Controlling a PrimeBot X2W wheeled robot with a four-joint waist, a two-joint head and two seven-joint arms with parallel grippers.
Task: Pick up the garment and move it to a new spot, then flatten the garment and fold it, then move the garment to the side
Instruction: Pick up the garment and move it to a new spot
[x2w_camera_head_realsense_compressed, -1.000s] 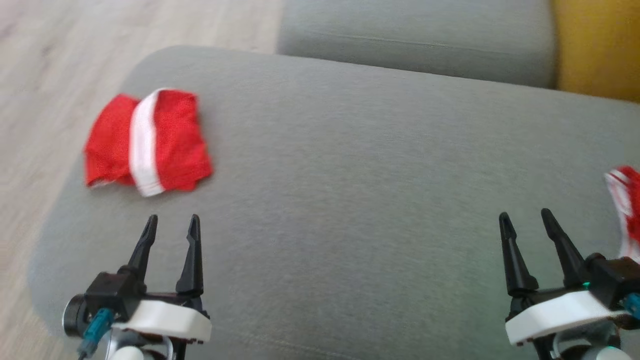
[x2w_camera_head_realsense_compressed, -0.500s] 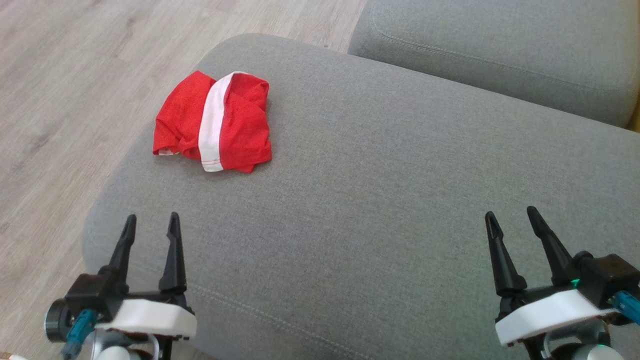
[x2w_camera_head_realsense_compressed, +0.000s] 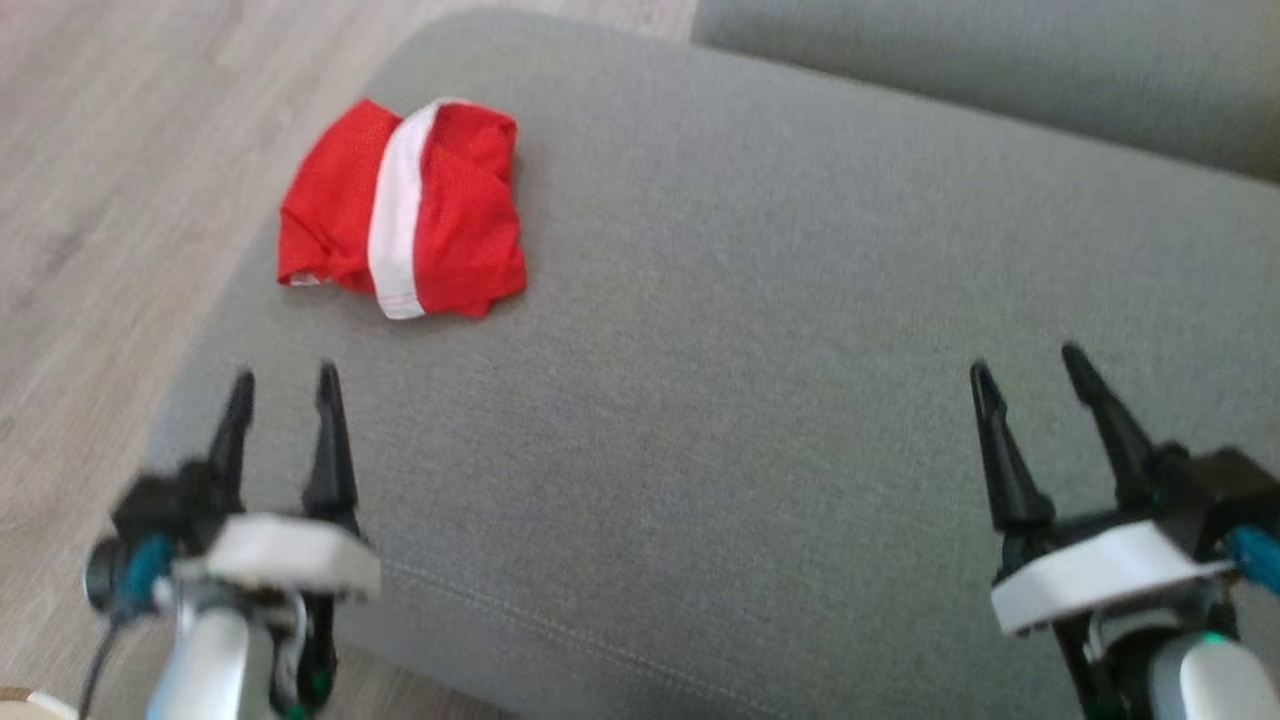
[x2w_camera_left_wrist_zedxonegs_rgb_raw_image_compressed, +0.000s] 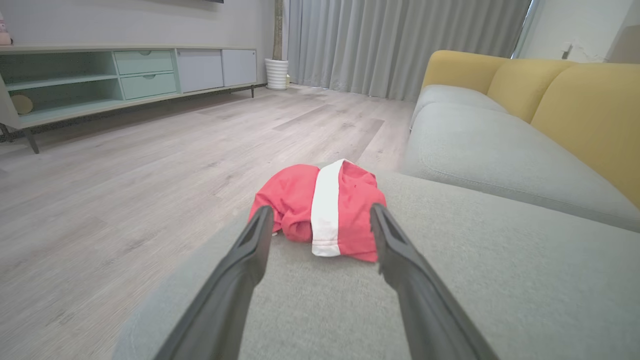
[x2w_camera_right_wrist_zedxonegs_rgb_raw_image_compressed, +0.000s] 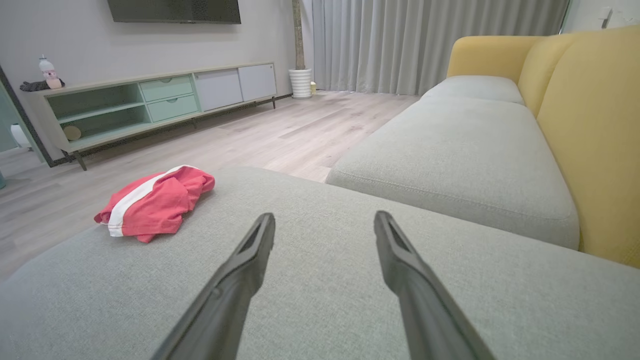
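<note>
Red bunched garment with a white stripe (x2w_camera_head_realsense_compressed: 400, 235) lies straight ahead of the wide-open, empty left gripper (x2w_camera_head_realsense_compressed: 285, 373), which should advance low over the grey fabric cushion (x2w_camera_head_realsense_compressed: 760, 330) and pinch a thick fold.

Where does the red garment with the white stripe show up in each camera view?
Head view: garment, upper left, by the left edge of the grey seat cushion.
Left wrist view: garment, centre, straight ahead.
Right wrist view: garment, left of centre.
Shared landmark: that grey seat cushion, under the garment in all three.
</note>
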